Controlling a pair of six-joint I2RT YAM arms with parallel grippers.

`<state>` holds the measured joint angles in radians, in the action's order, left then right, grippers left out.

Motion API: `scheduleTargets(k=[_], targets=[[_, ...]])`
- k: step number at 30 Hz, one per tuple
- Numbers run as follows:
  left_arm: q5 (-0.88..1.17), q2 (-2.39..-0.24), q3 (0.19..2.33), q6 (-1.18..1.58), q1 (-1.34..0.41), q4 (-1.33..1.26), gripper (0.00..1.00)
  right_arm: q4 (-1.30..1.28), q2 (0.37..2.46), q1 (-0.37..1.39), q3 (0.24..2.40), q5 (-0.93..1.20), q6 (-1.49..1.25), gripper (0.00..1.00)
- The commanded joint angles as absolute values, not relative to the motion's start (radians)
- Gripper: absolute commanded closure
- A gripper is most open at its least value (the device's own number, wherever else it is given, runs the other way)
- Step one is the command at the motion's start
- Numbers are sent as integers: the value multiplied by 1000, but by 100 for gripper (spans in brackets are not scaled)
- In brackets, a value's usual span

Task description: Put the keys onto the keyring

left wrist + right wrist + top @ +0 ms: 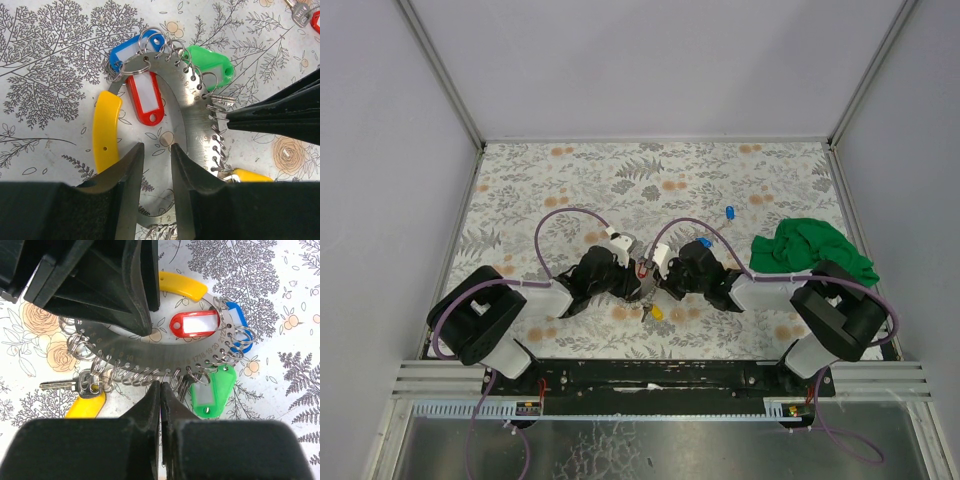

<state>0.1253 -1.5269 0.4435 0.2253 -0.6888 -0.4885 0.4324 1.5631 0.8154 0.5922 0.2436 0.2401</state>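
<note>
Right fingers [149, 407] – pinching keyring [175, 357] rim (left fingers [131, 175] over band's opening)

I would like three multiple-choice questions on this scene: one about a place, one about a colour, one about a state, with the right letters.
1. On which side of the table lies the green cloth? A) left B) right C) middle
2. Which colour has the tag inside the curve of the keyring? A) purple B) orange C) red
3. How stands the right end effector? A) shut B) wide open C) out of view
Key: 1 B, it lies near the right edge in the top view. 2 C, the red tag lies within the metal arc. 3 A, its jaws are pressed together with no gap.
</note>
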Motion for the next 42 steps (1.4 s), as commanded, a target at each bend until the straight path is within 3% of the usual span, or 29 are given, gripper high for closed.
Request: scheduleTargets(k=[1,17,23,31,36,42], targets=[[102,-1531,467,200,-688,-471,72,477,1528,818,591,206,248,100],[204,-1490,416,224,-662,-569,72,713,1525,811,510,391,308,99],[245,-1488,392,263,-622,-608,72,1063,1609,748,422,503,183,98],[265,-1526,410,284,-607,-592,72,1243,1741,734,365,476,109,94],[255,-1530,415,281,-606,-579,72,1236,1732,735,344,418,84,86],[254,-1533,422,276,-606,-566,72,999,1608,735,373,325,95,79]])
